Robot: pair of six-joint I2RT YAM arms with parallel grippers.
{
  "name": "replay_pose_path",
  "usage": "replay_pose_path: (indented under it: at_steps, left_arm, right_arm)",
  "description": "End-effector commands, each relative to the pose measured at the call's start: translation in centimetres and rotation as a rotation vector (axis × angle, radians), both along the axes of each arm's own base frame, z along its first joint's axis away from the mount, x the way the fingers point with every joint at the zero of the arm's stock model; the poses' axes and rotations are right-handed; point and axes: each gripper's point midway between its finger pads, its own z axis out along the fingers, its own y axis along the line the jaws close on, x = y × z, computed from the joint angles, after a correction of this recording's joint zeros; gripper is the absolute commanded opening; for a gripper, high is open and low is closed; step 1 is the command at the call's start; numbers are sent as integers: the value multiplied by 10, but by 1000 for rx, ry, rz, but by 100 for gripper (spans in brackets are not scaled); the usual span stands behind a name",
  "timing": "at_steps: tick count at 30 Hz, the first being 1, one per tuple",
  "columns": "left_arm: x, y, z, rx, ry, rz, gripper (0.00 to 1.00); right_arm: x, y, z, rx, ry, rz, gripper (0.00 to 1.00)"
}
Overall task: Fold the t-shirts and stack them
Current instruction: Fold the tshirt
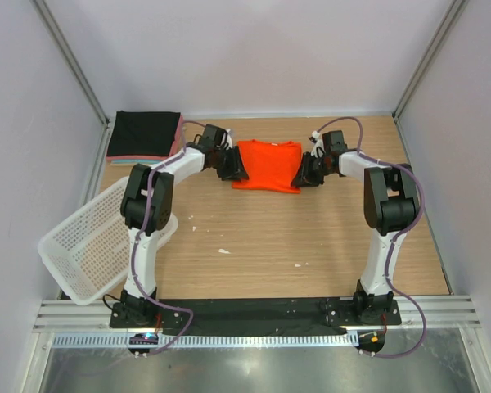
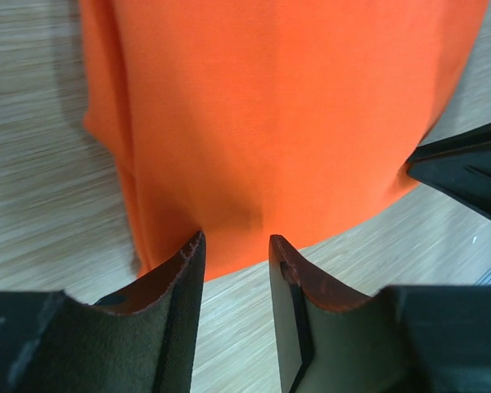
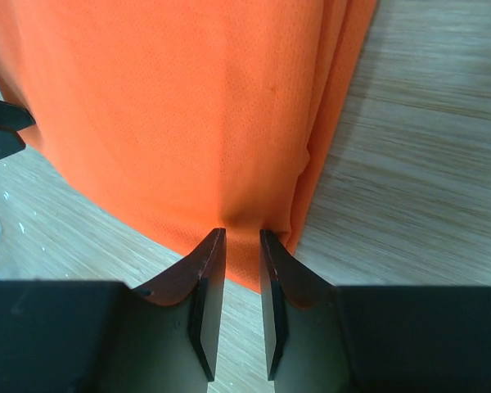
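Note:
A bright orange-red t-shirt (image 1: 268, 165) lies folded on the wooden table at the far middle. It fills the left wrist view (image 2: 278, 123) and the right wrist view (image 3: 172, 115). My left gripper (image 1: 236, 170) is at its left edge, low on the table, jaws open with the shirt's edge between them (image 2: 236, 241). My right gripper (image 1: 301, 173) is at its right edge, jaws narrowly apart with the shirt's edge lying between the tips (image 3: 242, 233). A folded stack (image 1: 145, 135), black on top with pink and teal edges below, sits at the far left corner.
A white mesh basket (image 1: 90, 246) lies tilted over the table's left edge beside the left arm. Grey walls close in the far, left and right sides. A few small white scraps (image 1: 223, 250) lie on the wood.

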Motion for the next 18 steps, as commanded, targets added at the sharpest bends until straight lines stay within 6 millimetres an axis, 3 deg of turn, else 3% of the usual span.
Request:
replay_pose_path:
  at_steps: [1,3,6,12,18]
  left_arm:
    - [2,7,33,14,-62,-11,39]
    - [9,9,53,30,-107,-13,40]
    - [4,19,51,92,-81,-16,41]
    - [-12,27,23,128,-6,-27,42]
    - [-12,20,9,81,14,-60,45]
  right_arm:
    - [3,-8,30,-30,-76,1,29]
    - [3,-9,48,-33,-119,-3,32]
    - [4,-12,54,-49,-130,-15,38]
    - [-16,-16,35,-78,-50,6,45]
    - [-17,-9,20,-44,-36,45,47]
